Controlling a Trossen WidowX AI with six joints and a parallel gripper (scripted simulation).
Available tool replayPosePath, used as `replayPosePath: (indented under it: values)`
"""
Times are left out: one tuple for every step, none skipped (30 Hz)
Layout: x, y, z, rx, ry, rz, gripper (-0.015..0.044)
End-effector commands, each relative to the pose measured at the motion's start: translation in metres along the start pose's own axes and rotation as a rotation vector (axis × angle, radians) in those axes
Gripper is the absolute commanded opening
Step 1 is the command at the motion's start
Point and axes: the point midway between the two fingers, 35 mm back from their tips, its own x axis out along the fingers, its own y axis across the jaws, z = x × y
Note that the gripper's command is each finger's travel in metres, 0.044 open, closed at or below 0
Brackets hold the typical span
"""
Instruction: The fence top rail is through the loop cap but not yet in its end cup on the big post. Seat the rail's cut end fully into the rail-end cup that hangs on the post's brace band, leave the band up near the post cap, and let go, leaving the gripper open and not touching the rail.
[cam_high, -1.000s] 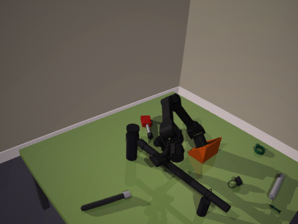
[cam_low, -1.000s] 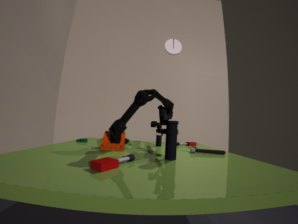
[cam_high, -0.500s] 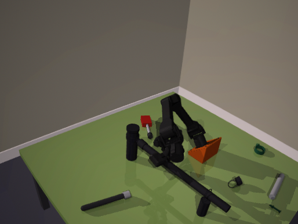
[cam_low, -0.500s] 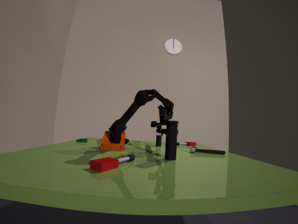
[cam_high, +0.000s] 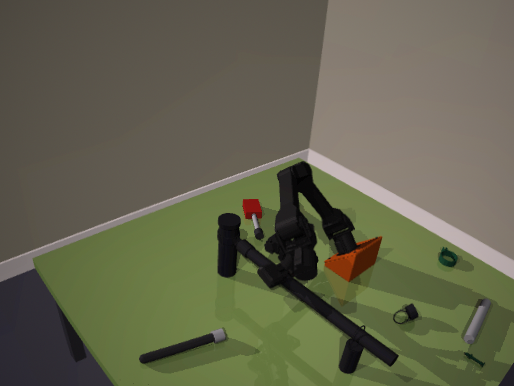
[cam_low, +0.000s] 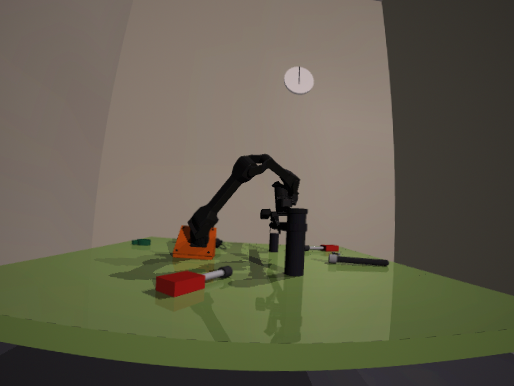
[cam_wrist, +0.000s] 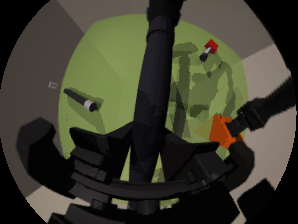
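Note:
The big black post stands upright, with its brace band high up near the post cap. The long black rail slopes from beside the post to the loop cap on the small post, passing beyond it. The rail's post-side end meets the dark rail-end cup; dark on dark, its depth inside cannot be told. My gripper is shut on the rail, a short way from the cup.
An orange wedge stands at the arm's base. A red block with a grey rod lies near the big post. A black rod with a pale end lies on the post's other side.

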Motion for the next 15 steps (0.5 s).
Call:
replayPosePath:
  values:
    - [-0.0017,0.0003,-0.0015,0.001,0.000,0.004,0.0000]
    - [-0.0018,0.0004,-0.0016,0.001,-0.001,0.004,0.0000]
    - [-0.0019,0.0004,-0.0016,0.001,-0.001,0.004,0.0000]
    - [-0.0021,0.0004,-0.0017,0.001,-0.002,0.004,0.0000]
    - [-0.0022,0.0004,-0.0017,0.001,-0.002,0.004,0.0000]
    - [-0.0023,0.0004,-0.0018,0.000,-0.003,0.004,0.0000]
    - [-0.0025,0.0004,-0.0018,0.000,-0.003,0.004,0.0000]
    - [-0.0026,0.0004,-0.0019,0.000,-0.004,0.004,0.0000]
    - [-0.0027,0.0005,-0.0020,0.000,-0.004,0.004,0.0000]
    - [-0.0029,0.0005,-0.0020,0.000,-0.005,0.004,0.0000]
    - [-0.0030,0.0005,-0.0021,0.000,-0.006,0.004,0.0000]
    - [-0.0031,0.0005,-0.0021,0.000,-0.007,0.004,0.0000]
    - [-0.0033,0.0006,-0.0022,0.000,-0.008,0.004,0.0000]
    - [-0.0034,0.0006,-0.0022,0.000,-0.008,0.004,0.0000]
    - [-0.0035,0.0006,-0.0022,-0.001,-0.009,0.004,0.0000]
